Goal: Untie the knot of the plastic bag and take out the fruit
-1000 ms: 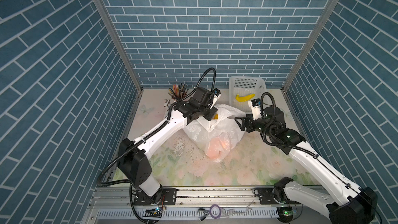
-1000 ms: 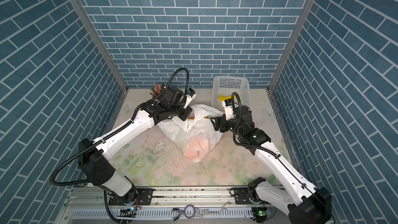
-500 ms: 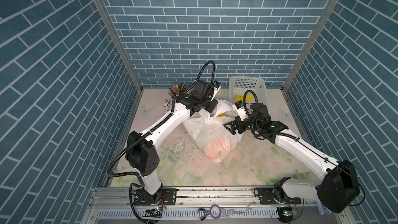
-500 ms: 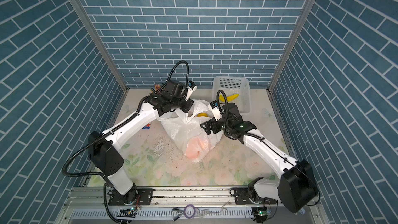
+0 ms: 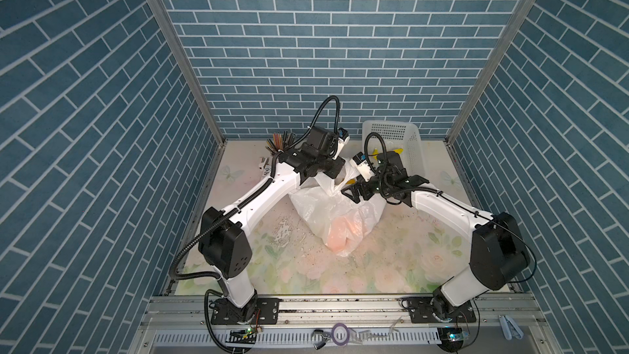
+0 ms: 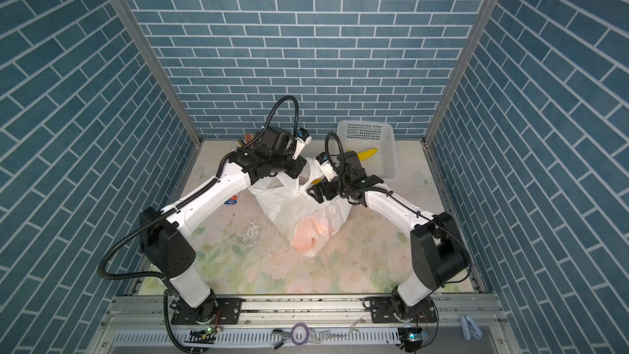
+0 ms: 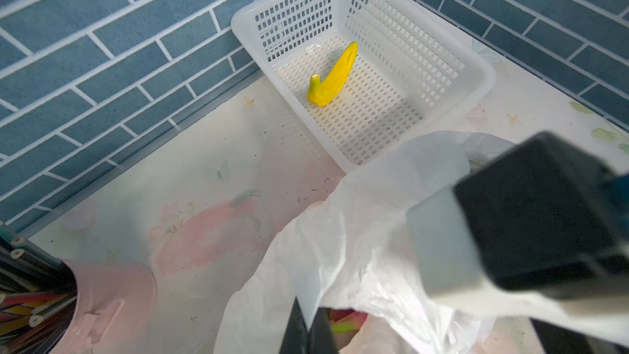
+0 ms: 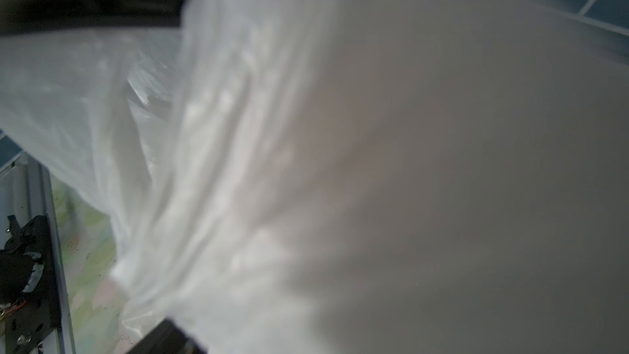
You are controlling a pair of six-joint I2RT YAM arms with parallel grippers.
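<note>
Noted right gripper (image 5: 352, 195) brought in from the basket (image 5: 414, 144) side to the mouth of the plastic bag (image 5: 320, 207) at mid-table, jaws spread wide on nothing; found left gripper (image 5: 335, 174) pinched tight on the lifted bag rim; judged fruit (image 5: 342, 233), pink through the film, ready for reaching.

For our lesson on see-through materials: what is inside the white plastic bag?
Through the plastic bag, an orange-pink fruit shows near its bottom. Which fruit is hidden by crinkled plastic; others, one yellow, one red and green, show in part at the open mouth.

Soft, even light — top views sharp; right wrist view a blur of plastic bag (image 8: 238, 165).
</note>
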